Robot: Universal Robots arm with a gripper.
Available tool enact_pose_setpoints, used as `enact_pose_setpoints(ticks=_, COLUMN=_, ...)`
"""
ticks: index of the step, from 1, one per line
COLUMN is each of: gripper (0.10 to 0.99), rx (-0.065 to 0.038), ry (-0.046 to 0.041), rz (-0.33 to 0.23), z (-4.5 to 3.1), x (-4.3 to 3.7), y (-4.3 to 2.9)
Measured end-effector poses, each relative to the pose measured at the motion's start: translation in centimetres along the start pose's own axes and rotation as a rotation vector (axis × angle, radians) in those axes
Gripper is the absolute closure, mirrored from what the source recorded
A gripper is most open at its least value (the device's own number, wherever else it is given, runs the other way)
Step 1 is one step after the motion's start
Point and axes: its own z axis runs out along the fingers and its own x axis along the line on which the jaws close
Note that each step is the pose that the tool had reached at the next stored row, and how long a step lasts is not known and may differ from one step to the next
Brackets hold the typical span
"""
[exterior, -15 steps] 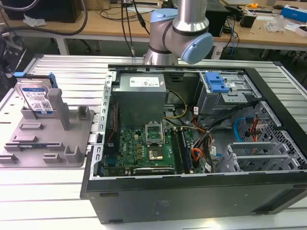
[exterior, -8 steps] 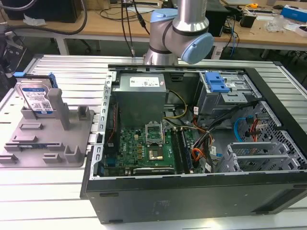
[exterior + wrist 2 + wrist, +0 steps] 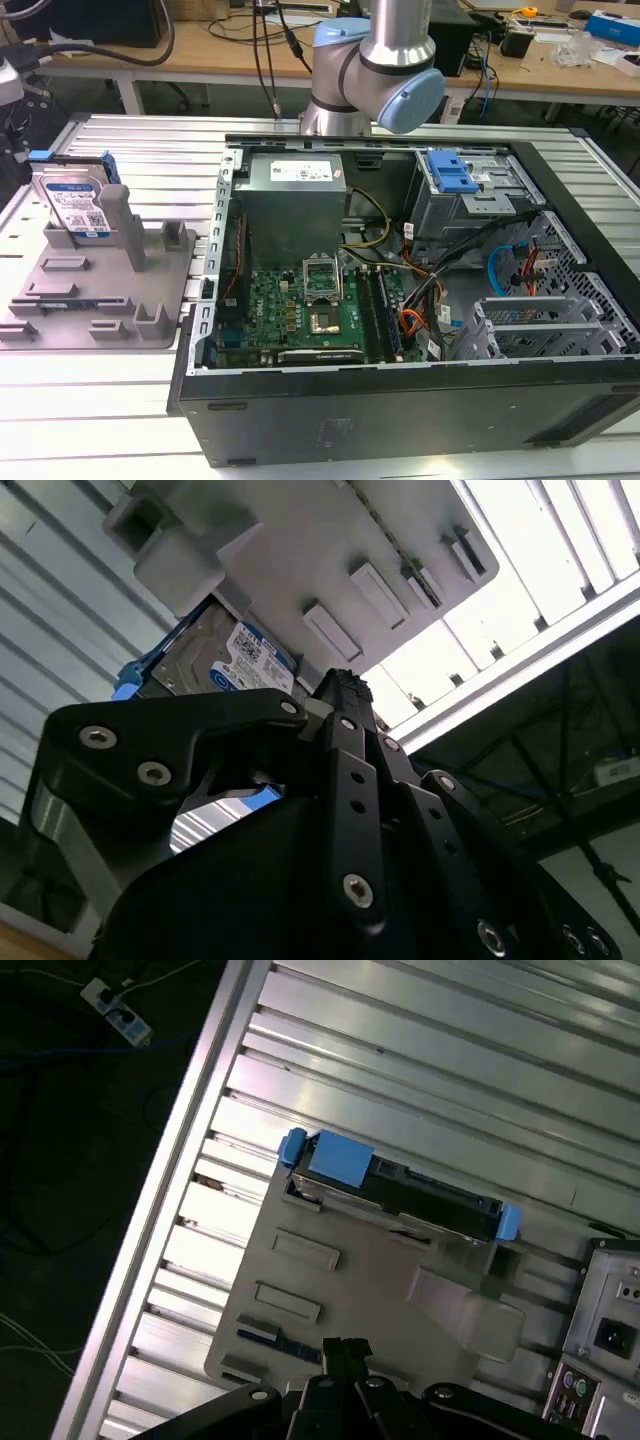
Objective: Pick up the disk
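Note:
The disk stands upright on its edge at the back of the grey fixture tray, on the exterior view's left, leaning against a grey post. It is silver with a white-and-blue label and blue side rails. From above, the first wrist view shows the disk as a dark narrow bar with blue ends on the tray. My gripper hangs well above the tray, apart from the disk, its fingers shut with nothing between them. In the second wrist view the disk sits just beyond the gripper.
An open computer case lies on the ribbed metal table, right of the tray in the exterior view. It holds a blue-handled drive cage, a power supply and cables. The arm rises behind the case. The table edge borders dark floor.

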Motion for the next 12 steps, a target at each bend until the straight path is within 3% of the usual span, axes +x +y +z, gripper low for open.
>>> enact_pose_setpoints(ticks=8, gripper=0.980, rx=0.000, ry=0.0065, rz=-0.173, z=0.11, x=0.00, y=0.00)
enact_pose_setpoints(ticks=12, gripper=0.980, rx=0.000, ry=0.0111, rz=-0.290, z=0.18, x=0.00, y=-0.01)
